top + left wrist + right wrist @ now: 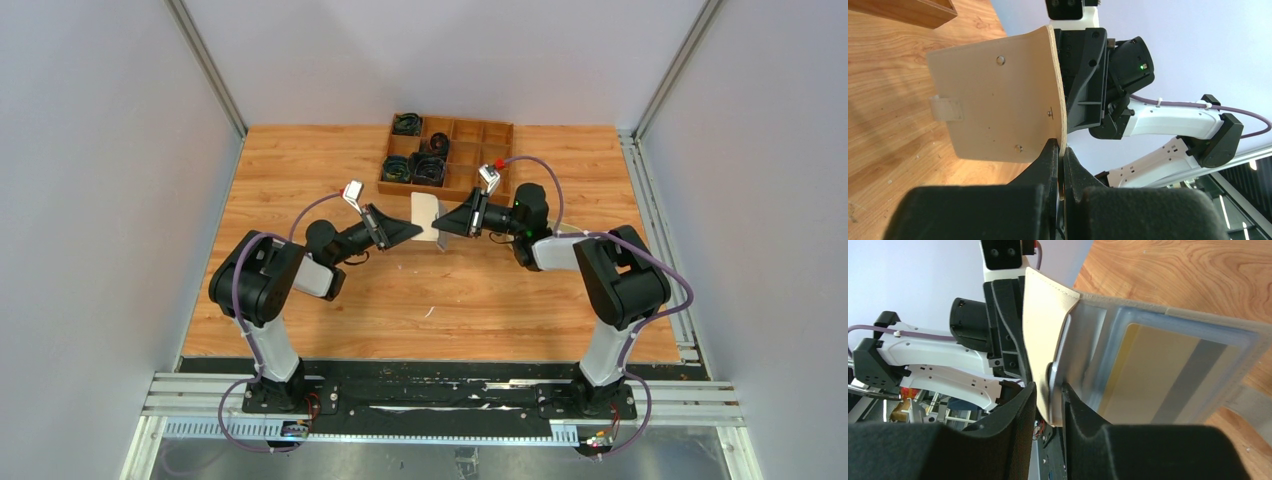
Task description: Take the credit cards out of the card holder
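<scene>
The card holder [427, 217] hangs in the air over the middle of the wooden table [300, 180], open between the two arms, just in front of the wooden compartment box [495, 135].

The left gripper [1062, 150] is pinched almost fully closed on the edge of the holder's tan outer flap [998, 100]. The snap tab [945, 108] sticks out from the far edge.

The right gripper [1048, 390] comes in from the opposite side. Its jaws are only narrowly apart, with the paler inner flap [1043, 325] between them but not yet clamped.

The cards [1158, 370] sit in the inside slot (a yellow one with a grey stripe faces out, with grey-blue edges around it), none of them pulled free.
</scene>
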Controlling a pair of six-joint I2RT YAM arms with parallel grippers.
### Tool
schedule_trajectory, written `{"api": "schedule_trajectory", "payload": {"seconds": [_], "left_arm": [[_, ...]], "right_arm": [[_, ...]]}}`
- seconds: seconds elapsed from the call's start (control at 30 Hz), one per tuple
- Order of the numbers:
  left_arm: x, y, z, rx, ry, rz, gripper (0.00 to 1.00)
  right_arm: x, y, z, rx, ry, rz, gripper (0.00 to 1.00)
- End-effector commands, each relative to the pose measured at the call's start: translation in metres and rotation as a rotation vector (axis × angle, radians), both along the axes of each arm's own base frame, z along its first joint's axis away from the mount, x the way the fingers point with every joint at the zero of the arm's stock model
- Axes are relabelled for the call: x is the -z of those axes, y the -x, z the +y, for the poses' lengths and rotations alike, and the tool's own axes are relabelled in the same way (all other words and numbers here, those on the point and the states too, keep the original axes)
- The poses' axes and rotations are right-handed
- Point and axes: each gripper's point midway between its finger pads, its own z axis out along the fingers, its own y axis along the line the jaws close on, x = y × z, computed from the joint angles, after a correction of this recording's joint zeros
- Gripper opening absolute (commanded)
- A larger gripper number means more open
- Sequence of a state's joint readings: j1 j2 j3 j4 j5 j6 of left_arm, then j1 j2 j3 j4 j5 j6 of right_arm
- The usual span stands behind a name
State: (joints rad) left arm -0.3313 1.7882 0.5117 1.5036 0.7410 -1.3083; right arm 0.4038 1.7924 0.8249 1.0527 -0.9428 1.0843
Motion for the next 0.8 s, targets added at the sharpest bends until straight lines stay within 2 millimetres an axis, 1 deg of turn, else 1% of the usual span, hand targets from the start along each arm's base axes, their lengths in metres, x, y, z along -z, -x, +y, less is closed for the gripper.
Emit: {"api": "schedule_trajectory", "payload": {"seconds": [0.0, 0.23, 0.4, 0.63, 0.77], "left_arm": [[-0.015, 0.009, 0.003, 0.010, 0.008, -0.096, 0.00], [-0.002, 0.012, 0.005, 0.013, -0.014, -0.077, 0.00], [0.004, 0.011, 0.006, 0.012, -0.023, -0.070, 0.00], [0.011, 0.013, 0.008, 0.017, -0.037, -0.061, 0.00], [0.014, 0.013, 0.009, 0.015, -0.042, -0.054, 0.00]], "right_arm": [[-0.011, 0.016, 0.006, -0.060, -0.064, -0.022, 0.29], [-0.022, 0.013, 0.003, -0.066, -0.133, -0.025, 0.30], [-0.022, 0.011, 0.003, -0.065, -0.137, -0.025, 0.30], [-0.020, 0.003, -0.007, -0.036, -0.135, -0.020, 0.30], [-0.020, 0.001, -0.008, -0.034, -0.134, -0.019, 0.29]]}}
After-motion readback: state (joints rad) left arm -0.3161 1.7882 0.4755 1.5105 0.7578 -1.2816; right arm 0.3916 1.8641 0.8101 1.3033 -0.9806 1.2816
